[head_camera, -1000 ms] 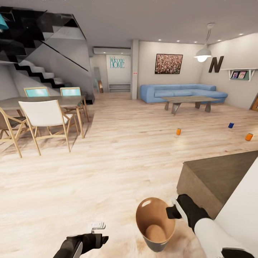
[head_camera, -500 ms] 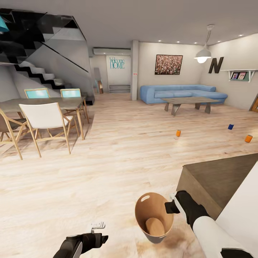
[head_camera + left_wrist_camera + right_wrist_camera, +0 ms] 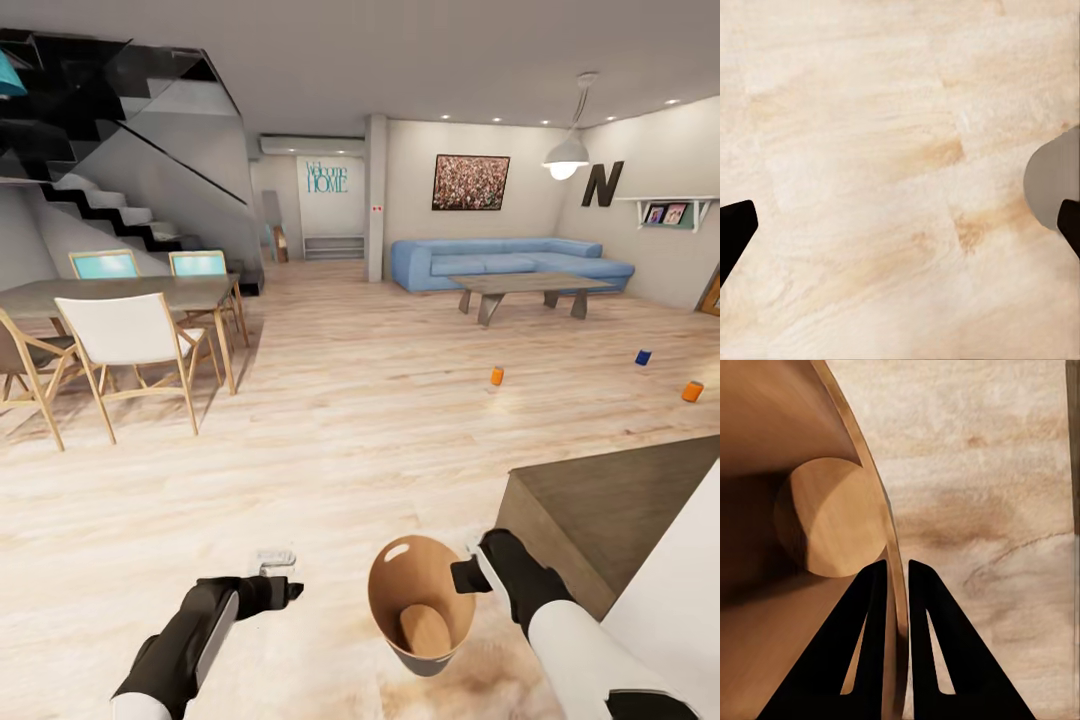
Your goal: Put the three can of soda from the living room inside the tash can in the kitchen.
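Near centre, over pale plank floor [image 3: 330, 440]: tapered bin [image 3: 425, 655], grey outside, glossy brown inside, rim pinched by right gripper [image 3: 894, 585], one finger on each side of the wall. Left gripper [image 3: 900, 225] spread wide, holding nothing. Far right, three cans [image 3: 497, 375] [image 3: 643, 357] [image 3: 692, 391] stand apart on open floor. Dark counter [image 3: 620, 500] edges the near right.

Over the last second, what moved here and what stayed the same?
The left gripper rose and reached forward, jaws open. The right gripper stayed clamped on the rim of the grey-beige, brown-lined trash bin, which shifted slightly left. The view drifted a little; the three soda cans lie unmoved on the plank floor.
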Controlling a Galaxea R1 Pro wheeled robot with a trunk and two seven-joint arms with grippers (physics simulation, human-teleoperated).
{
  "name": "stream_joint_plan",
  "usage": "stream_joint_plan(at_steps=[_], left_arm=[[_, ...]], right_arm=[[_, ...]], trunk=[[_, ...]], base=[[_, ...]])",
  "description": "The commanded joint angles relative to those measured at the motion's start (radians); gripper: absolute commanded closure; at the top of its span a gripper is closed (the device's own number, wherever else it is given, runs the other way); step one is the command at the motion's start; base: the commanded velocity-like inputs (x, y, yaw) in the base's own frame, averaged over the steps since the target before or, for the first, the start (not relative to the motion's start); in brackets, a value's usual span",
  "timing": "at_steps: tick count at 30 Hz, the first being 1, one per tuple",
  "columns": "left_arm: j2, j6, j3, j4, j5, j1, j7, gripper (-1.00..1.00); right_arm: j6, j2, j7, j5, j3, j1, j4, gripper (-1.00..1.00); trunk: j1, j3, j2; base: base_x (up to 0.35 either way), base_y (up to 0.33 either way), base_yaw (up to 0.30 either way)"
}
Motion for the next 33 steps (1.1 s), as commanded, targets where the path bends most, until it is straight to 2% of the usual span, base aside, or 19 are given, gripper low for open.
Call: stream_joint_plan(at_steps=[1, 5, 9, 33], left_arm=[[0.001, 0.005, 0.001, 0.033, -0.001, -0.043, 0.004, -1.00], [0.001, -0.026, 0.000, 0.125, 0.000, -0.076, 0.008, -1.00], [0.002, -0.054, 0.000, 0.178, 0.001, -0.084, 0.011, -1.00], [0.006, -0.078, 0.003, 0.199, 0.001, -0.085, 0.019, -1.00]], right_arm=[[0.000, 0.005, 0.004, 0.002, 0.004, 0.000, 0.000, 1.00], [0.000, 0.016, 0.004, 0.029, 0.008, -0.001, 0.000, 1.00], [-0.001, 0.021, 0.004, 0.046, 0.010, -0.001, 0.001, 1.00], [-0.003, 0.018, 0.007, 0.050, 0.007, -0.001, 0.000, 1.00]], trunk=[[-0.004, 0.003, 0.007], [-0.019, 0.016, 0.035], [-0.035, 0.028, 0.063], [-0.127, 0.103, 0.231]], base=[[0.000, 0.000, 0.000], [0.000, 0.000, 0.000], [0.000, 0.000, 0.000], [0.000, 0.000, 0.000]])
